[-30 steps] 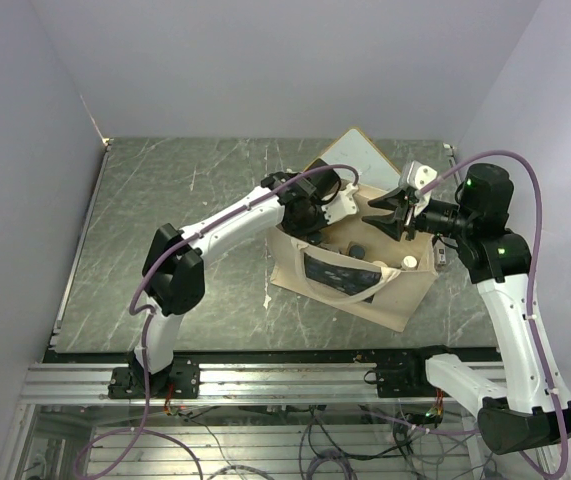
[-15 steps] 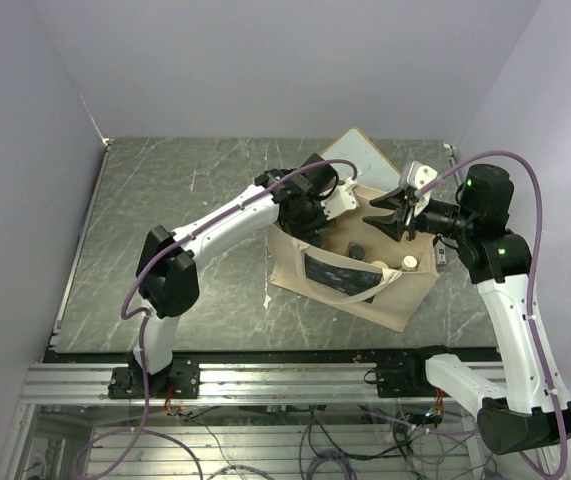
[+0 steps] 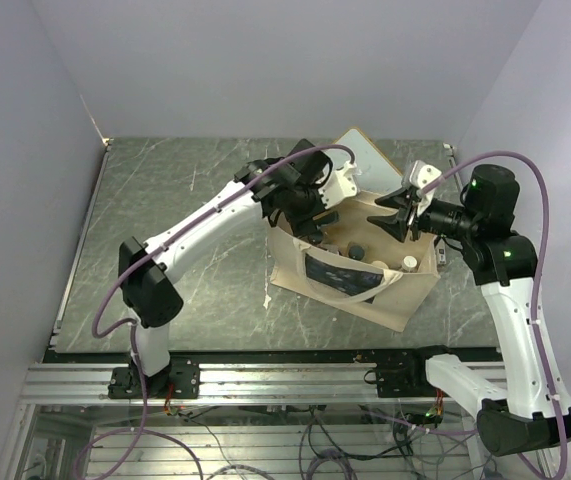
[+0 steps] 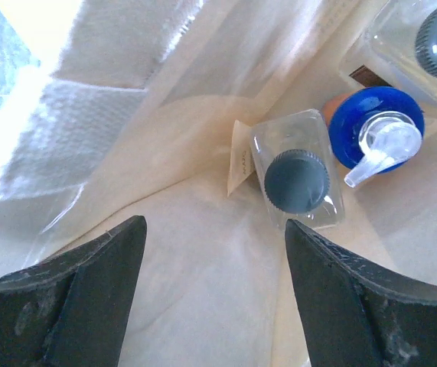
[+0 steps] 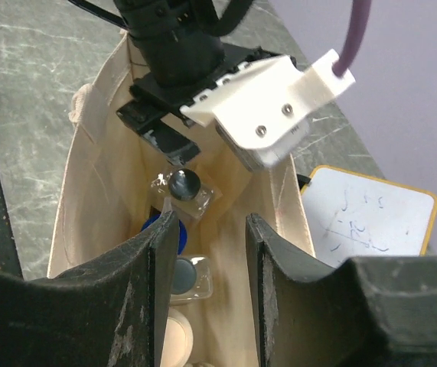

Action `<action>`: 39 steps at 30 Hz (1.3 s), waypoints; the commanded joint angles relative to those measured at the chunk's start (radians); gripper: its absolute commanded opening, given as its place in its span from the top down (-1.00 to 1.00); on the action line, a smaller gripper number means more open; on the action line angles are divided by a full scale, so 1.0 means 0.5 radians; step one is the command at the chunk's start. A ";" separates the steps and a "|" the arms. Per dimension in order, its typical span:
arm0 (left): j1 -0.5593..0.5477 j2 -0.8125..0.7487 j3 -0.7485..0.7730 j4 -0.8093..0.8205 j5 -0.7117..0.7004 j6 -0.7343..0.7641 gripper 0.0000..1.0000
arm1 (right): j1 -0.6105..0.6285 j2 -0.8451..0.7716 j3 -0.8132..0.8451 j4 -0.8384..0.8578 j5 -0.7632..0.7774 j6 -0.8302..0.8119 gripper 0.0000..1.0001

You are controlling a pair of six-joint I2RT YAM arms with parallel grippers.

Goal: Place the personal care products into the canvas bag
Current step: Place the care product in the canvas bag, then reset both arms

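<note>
The cream canvas bag [image 3: 350, 295] stands open on the table, dark print on its near side. My left gripper [image 4: 214, 225] hangs open just above its far-left end, with nothing between the fingers. Below it, inside the bag, stand a clear bottle with a black cap [image 4: 297, 180], an orange bottle with a blue cap [image 4: 375, 134] and another clear bottle [image 4: 432, 30]. My right gripper [image 5: 210, 218] hovers over the bag's right end, jaws apart and holding nothing. That view also shows a cream cylinder [image 5: 176, 344] and the left gripper [image 5: 164, 138].
A white wood-framed board [image 3: 365, 160] lies against the bag's far side, also seen from the right wrist as the board [image 5: 367, 218]. Dark marbled tabletop [image 3: 185, 230] spreads to the left. A small white scrap [image 3: 267, 297] lies by the bag's front left corner. Walls close in on three sides.
My left gripper has opened and lifted back toward the bag's far-left rim, leaving the black-capped clear bottle standing inside. The right arm has barely moved.
</note>
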 commanded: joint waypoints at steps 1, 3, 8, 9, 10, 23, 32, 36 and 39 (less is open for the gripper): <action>0.001 -0.171 0.090 -0.021 0.038 -0.007 -0.68 | -0.015 -0.024 0.114 -0.060 0.100 0.042 0.19; 0.000 -0.230 0.089 -0.011 0.044 -0.005 -0.68 | -0.014 -0.026 0.132 -0.079 0.178 0.081 0.16; 0.003 -0.407 0.051 0.046 0.071 0.030 -0.72 | -0.027 -0.063 0.143 -0.089 0.459 0.210 0.09; 0.003 -0.447 0.032 0.060 0.068 0.037 -0.74 | -0.037 -0.071 0.143 -0.092 0.519 0.248 0.08; 0.009 -0.485 0.009 0.083 0.065 0.042 -0.75 | -0.057 -0.081 0.147 -0.089 0.573 0.287 0.07; 0.414 -0.993 -0.386 0.630 -0.039 -0.437 -0.83 | -0.306 -0.075 0.168 0.117 1.435 0.683 -0.01; 0.768 -1.351 -0.870 1.039 -0.235 -0.850 -0.96 | -0.530 -0.089 0.126 0.155 1.452 0.757 -0.27; 0.877 -1.511 -1.046 1.168 -0.297 -0.919 -0.98 | -0.721 -0.166 0.090 0.178 1.285 0.805 -0.47; 0.925 -1.626 -1.164 1.222 -0.371 -0.888 -0.98 | -0.769 -0.204 0.072 0.174 1.251 0.805 -0.80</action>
